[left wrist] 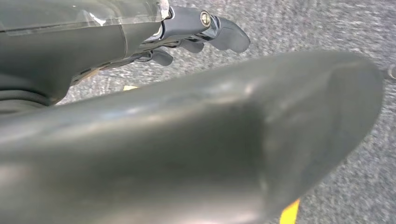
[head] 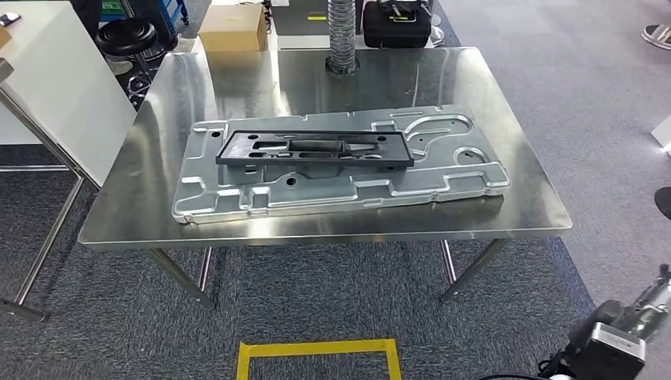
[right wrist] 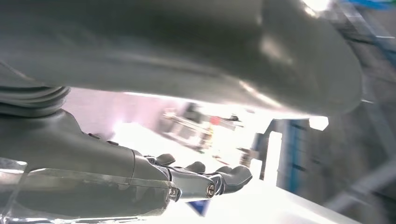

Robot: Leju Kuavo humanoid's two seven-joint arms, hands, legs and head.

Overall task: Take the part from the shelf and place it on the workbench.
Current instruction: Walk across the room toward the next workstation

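A long black plastic part (head: 316, 148) lies flat on a larger silver stamped metal panel (head: 443, 178), which rests across the middle of the steel workbench (head: 506, 95). Low at the right edge of the head view, my right hand is raised, pointing upward. In the right wrist view my right hand (right wrist: 140, 177) holds nothing, its dark fingers (right wrist: 233, 177) spread loosely under the thick thumb. My left hand (left wrist: 177, 116) hangs over grey carpet, and its fingers (left wrist: 224, 35) are apart and empty.
Behind the bench stand a cardboard box (head: 234, 28), a black stool (head: 126, 36), a ribbed hose (head: 343, 36) and a black case (head: 397, 24). A white table (head: 47, 87) is at the left. A yellow tape square (head: 316, 356) marks the carpet in front. A round black stand base shows far right.
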